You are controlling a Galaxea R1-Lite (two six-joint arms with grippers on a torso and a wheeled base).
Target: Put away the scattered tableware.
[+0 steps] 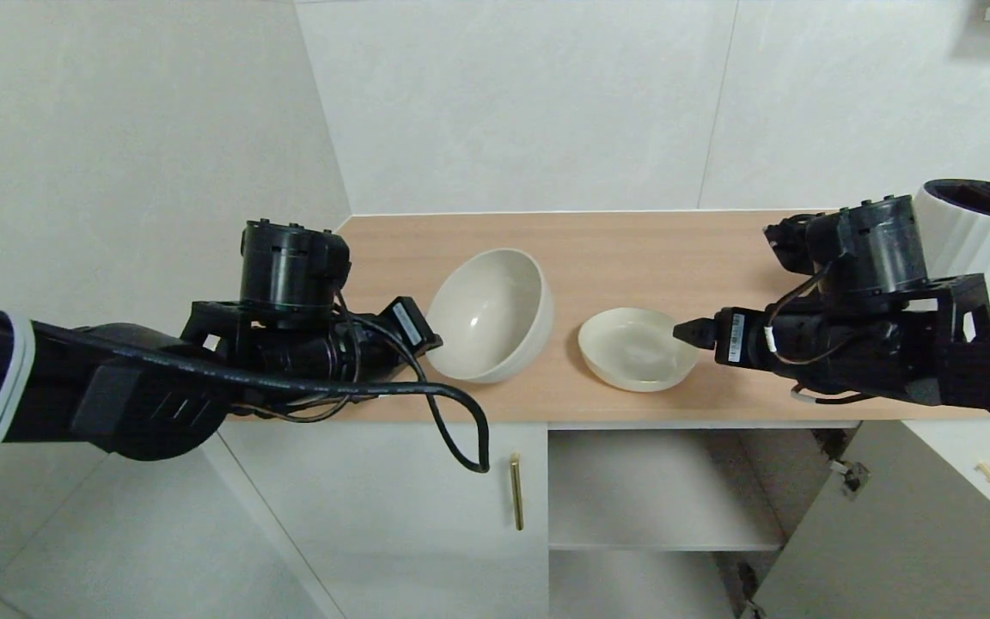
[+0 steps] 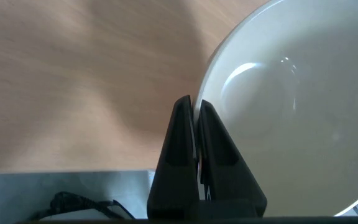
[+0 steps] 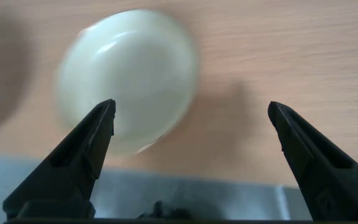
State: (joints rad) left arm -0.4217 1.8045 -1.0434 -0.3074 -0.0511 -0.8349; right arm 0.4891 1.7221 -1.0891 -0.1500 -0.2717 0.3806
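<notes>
Large bowl [image 1: 491, 314] on wooden countertop [image 1: 632, 245], tiled walls [image 1: 504, 103]

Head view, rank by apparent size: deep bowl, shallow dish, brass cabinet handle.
1. deep bowl, tilted on the counter.
2. shallow dish, clearly smaller across.
3. cabinet handle, a thin bar, smallest; it sits below the counter, likely farther from the camera.
</notes>
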